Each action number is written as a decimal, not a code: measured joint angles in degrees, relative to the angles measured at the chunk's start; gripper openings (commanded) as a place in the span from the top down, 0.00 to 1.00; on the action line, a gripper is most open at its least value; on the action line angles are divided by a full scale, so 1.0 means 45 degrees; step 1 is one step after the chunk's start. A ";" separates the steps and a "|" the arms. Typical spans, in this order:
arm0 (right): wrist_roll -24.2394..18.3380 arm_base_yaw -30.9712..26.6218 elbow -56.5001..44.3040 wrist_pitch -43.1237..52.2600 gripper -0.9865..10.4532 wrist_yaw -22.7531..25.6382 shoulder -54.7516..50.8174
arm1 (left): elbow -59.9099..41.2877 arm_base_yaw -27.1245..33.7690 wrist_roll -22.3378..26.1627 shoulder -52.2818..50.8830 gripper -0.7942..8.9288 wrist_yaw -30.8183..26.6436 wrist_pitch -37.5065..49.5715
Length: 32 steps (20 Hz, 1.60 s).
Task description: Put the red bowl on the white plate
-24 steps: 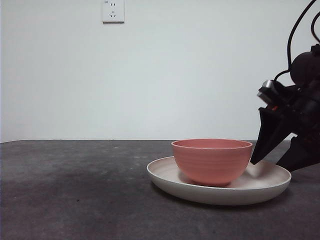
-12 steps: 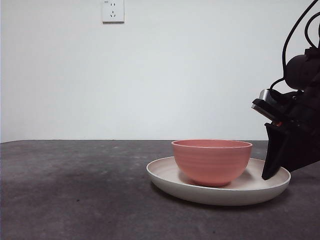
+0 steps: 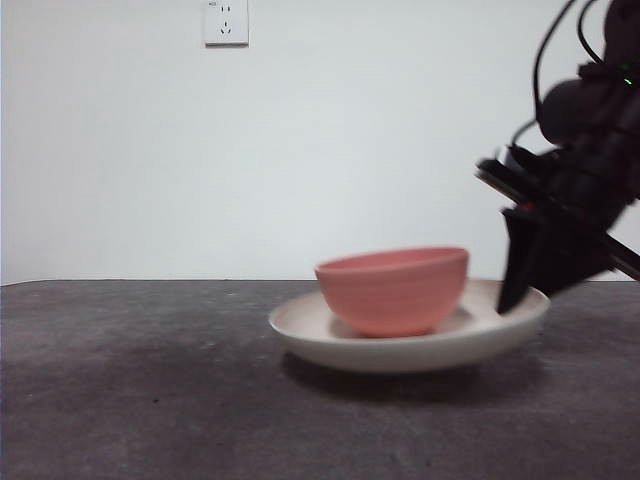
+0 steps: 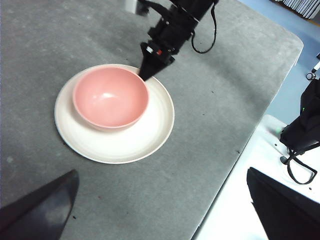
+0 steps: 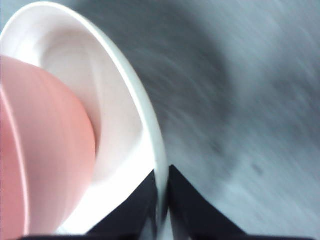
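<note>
Salmon-pink ridged red bowl [image 3: 393, 290] sits in the wide cream white plate [image 3: 330, 338]; the right gripper [image 5: 161, 200] pinches the plate's right rim, which is tilted up, and bare grey table [image 3: 130, 390] lies left. The left gripper [image 4: 150, 210] waits spread wide.

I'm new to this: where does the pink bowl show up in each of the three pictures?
Front view: the bowl sits right of centre, on the plate, which is tilted up on its right.
Left wrist view: upper left of centre, on the plate.
Right wrist view: a pink blur at the left edge.
Shared landmark: the plate's rim, where the right gripper has its fingers shut on it.
</note>
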 measured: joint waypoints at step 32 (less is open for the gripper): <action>0.2040 0.2662 0.0466 0.1889 0.66 -0.0044 0.0933 | 0.0000 0.0000 0.0000 0.0000 0.34 0.0000 0.0000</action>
